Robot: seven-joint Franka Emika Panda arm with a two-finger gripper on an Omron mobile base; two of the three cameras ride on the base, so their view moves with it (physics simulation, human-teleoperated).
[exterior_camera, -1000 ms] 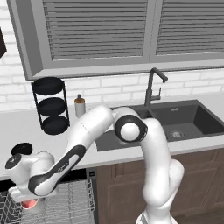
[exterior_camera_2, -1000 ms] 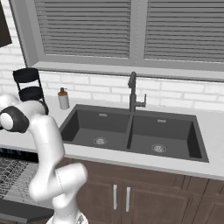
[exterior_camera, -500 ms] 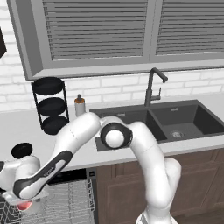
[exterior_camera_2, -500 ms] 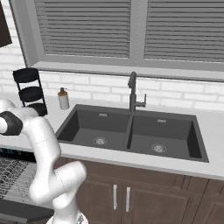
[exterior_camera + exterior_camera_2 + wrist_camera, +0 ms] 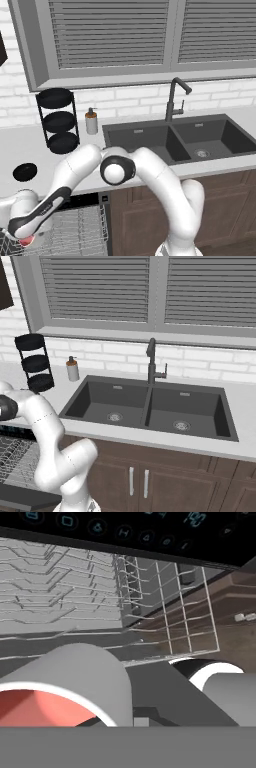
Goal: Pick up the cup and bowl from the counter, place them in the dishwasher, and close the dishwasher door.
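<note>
The white cup (image 5: 65,682) with its red-coral inside lies large at the lower left of the hand view, gripped just above the grey wire racks (image 5: 75,587) of the open dishwasher. In the left base view my gripper (image 5: 20,237) is low at the left edge, shut on the cup (image 5: 25,242), over the pulled-out rack (image 5: 75,230). The black bowl (image 5: 25,171) sits on the counter (image 5: 15,145), up and behind the gripper. The black control strip (image 5: 125,532) with blue-green marks crosses the top of the hand view. The dishwasher door (image 5: 25,496) hangs open below the rack.
A three-tier wire stand (image 5: 57,120) and a soap dispenser (image 5: 91,121) stand at the back of the counter. The dark double sink (image 5: 170,140) with its faucet (image 5: 175,97) lies to the right. Brown wooden cabinets (image 5: 150,476) run under the counter.
The arm has swung further left and down, lowering the held cup toward the rack. The elbow has moved left.
</note>
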